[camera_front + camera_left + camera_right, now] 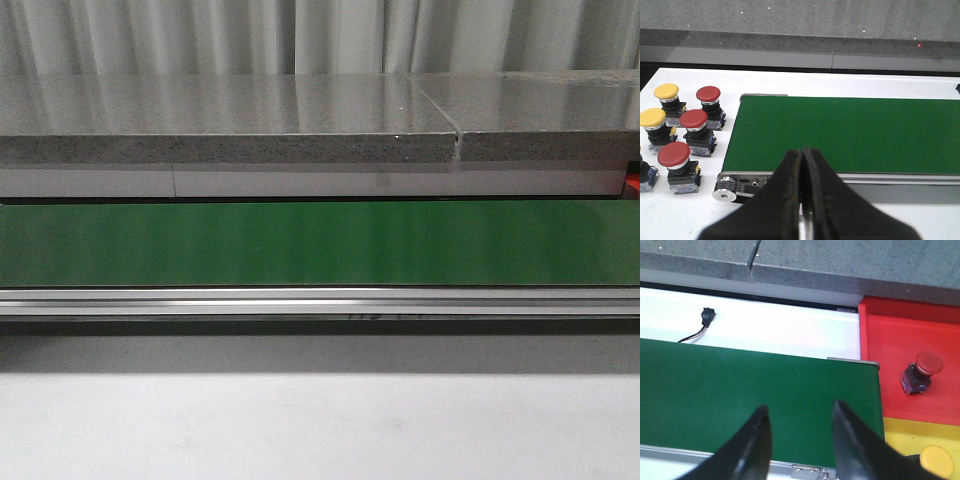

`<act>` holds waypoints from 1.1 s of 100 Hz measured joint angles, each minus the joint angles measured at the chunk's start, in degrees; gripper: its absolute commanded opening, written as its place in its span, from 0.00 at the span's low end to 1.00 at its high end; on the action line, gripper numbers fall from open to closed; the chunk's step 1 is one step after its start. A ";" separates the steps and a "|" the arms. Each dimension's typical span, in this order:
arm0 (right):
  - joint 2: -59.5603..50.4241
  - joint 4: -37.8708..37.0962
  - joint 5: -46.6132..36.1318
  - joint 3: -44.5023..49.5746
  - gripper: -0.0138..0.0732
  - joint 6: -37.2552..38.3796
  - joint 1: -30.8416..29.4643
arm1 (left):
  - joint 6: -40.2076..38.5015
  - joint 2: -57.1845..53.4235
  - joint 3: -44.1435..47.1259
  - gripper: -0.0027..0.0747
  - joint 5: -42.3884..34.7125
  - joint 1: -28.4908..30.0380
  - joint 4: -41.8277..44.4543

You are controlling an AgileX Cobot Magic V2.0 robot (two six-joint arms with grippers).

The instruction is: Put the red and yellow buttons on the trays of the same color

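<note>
Pressed together, the fingers of my left claw (801, 187) hold nothing over the near edge of the green belt (850, 132). Beside its end, on the white table (685, 220), stand three red buttons (693, 120) and three yellow buttons (666, 92). Spread and empty, my right claw (799, 432) hangs over the belt's other end, beside the red tray (890, 340) holding one red button (929, 363); a yellow tray (900, 432) carries a yellow one (936, 460).
</note>
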 measured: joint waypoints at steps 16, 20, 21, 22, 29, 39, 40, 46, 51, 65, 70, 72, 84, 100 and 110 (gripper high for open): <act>-2.45 0.00 0.24 0.60 0.08 0.00 0.00 | 0.00 0.00 0.00 0.01 0.00 0.00 0.00; -2.60 0.00 0.24 0.60 0.08 0.00 0.00 | 0.00 0.00 0.00 0.01 0.00 0.00 0.00; -2.60 0.00 0.24 0.60 0.08 0.00 0.00 | 0.00 0.00 0.00 0.01 0.00 0.00 0.00; -2.60 0.00 0.24 0.60 0.08 0.00 0.00 | 0.00 0.00 0.00 0.01 0.00 0.00 0.00; -2.60 0.00 0.24 0.60 0.08 0.00 0.00 | 0.00 0.00 0.00 0.01 0.00 0.00 0.00; -2.60 0.00 0.34 0.60 0.08 0.00 0.00 | 0.00 0.00 0.00 0.01 0.00 0.00 0.00; -2.60 0.00 0.37 0.60 0.08 0.00 0.00 | 0.00 0.00 0.00 0.01 0.00 0.00 0.00; -2.60 0.00 0.37 0.60 0.08 0.00 0.00 | 0.00 0.00 0.00 0.01 0.00 0.00 0.00; -2.60 0.00 0.37 0.60 0.08 0.00 0.00 | 0.00 0.00 0.00 0.01 0.00 0.00 0.00; -2.60 0.00 0.46 0.60 0.08 0.00 0.00 | 0.09 0.00 0.00 0.01 0.00 0.00 0.00; -2.60 0.00 0.46 0.60 0.08 0.00 0.00 | 0.09 0.00 0.00 0.01 0.00 0.00 0.00; -2.60 0.00 0.46 0.60 0.08 0.00 0.00 | 0.09 0.00 0.00 0.01 0.00 0.00 0.00; -2.60 0.00 0.46 0.60 0.08 0.00 0.00 | 0.09 0.00 0.00 0.01 -0.48 0.00 0.00; -2.60 0.00 0.46 0.60 0.08 0.00 0.00 | 0.09 0.00 0.00 0.01 -0.61 0.00 0.00; -2.60 0.00 0.46 0.60 0.08 0.00 0.00 | 0.09 0.00 0.00 0.03 -0.70 0.00 0.00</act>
